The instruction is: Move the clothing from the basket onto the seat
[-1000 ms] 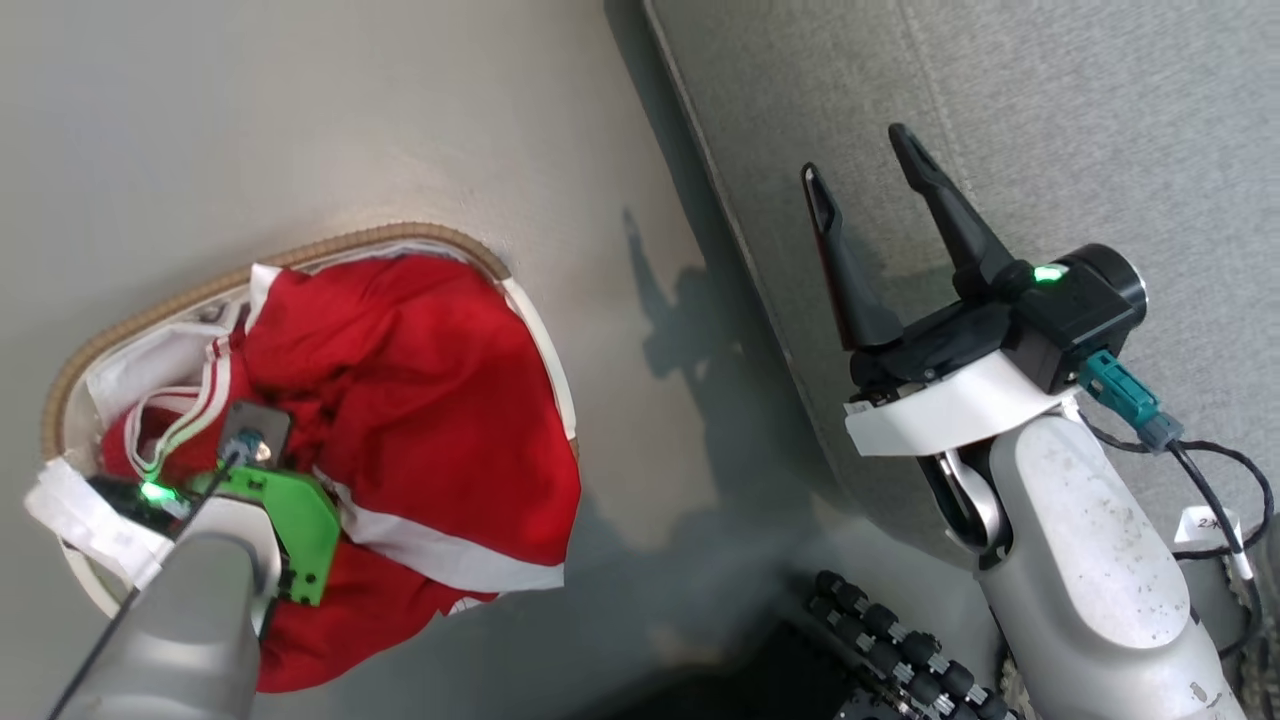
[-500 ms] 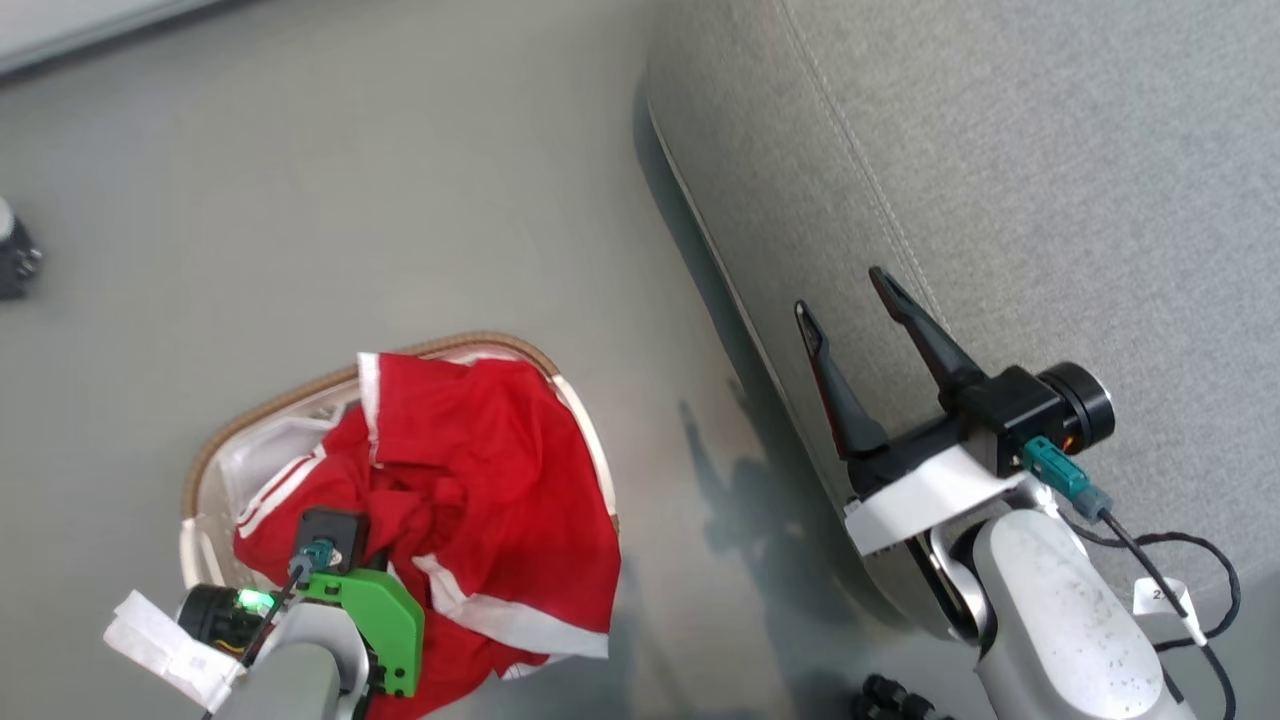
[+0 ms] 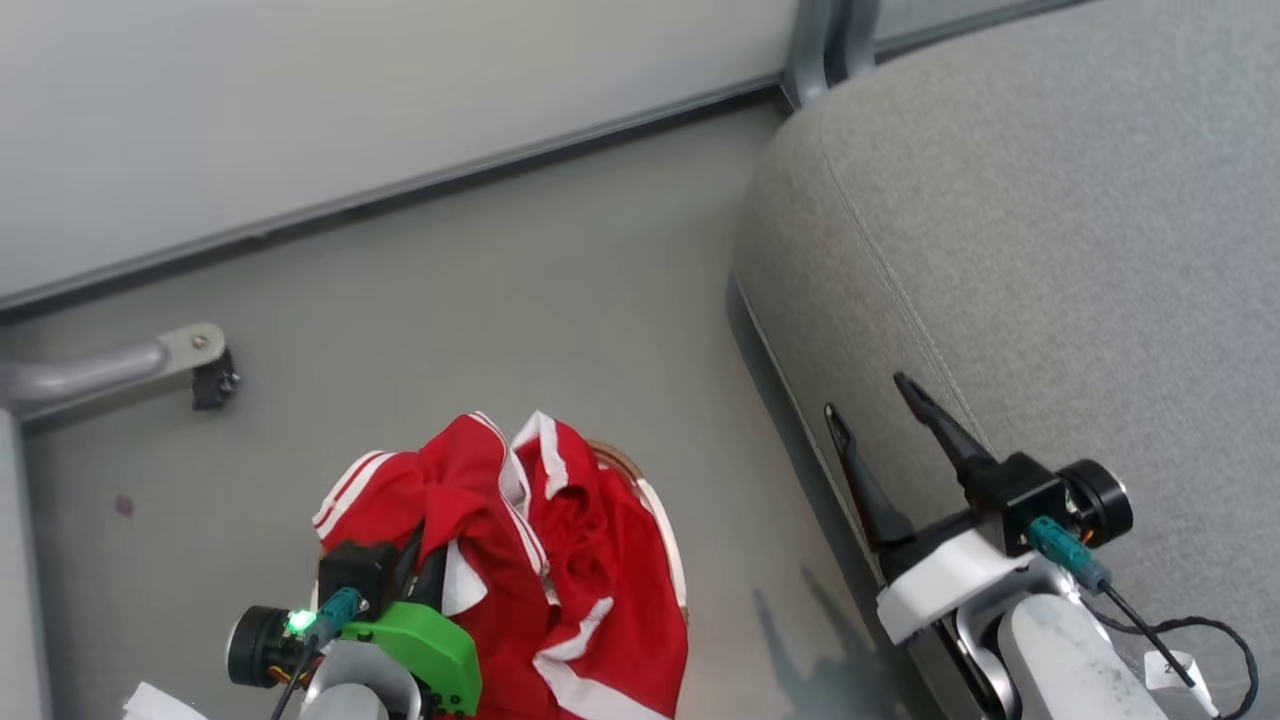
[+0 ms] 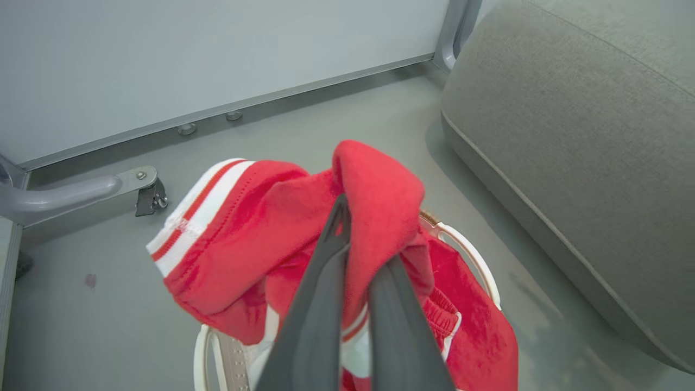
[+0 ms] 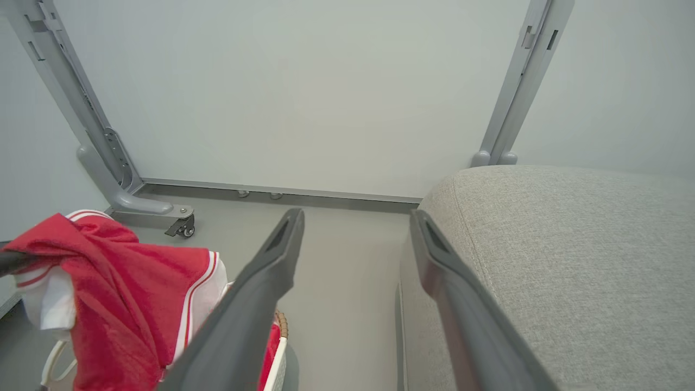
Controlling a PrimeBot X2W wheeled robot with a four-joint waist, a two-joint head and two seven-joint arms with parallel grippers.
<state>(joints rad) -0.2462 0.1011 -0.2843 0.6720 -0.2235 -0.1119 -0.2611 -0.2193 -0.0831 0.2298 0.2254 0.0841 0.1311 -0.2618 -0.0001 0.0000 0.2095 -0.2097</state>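
left gripper (image 4: 362, 244) is pinched tight on a fold of the red clothing (image 4: 260, 217), the bunch up above the basket (image 4: 472, 255) with its tail draping over the rim, while the right gripper (image 3: 866, 396) hangs wide and empty beside the seat (image 3: 1050, 250). nothing lies on that cushion yet, so i'd say the carry across and the drop are left. count: one basket, one seat, two grippers, red cloth too bunched to tell one garment from two.

Lab-style test bay: bare grey floor (image 3: 500, 300), white partition panels (image 5: 304, 92) on casters (image 5: 185, 230).
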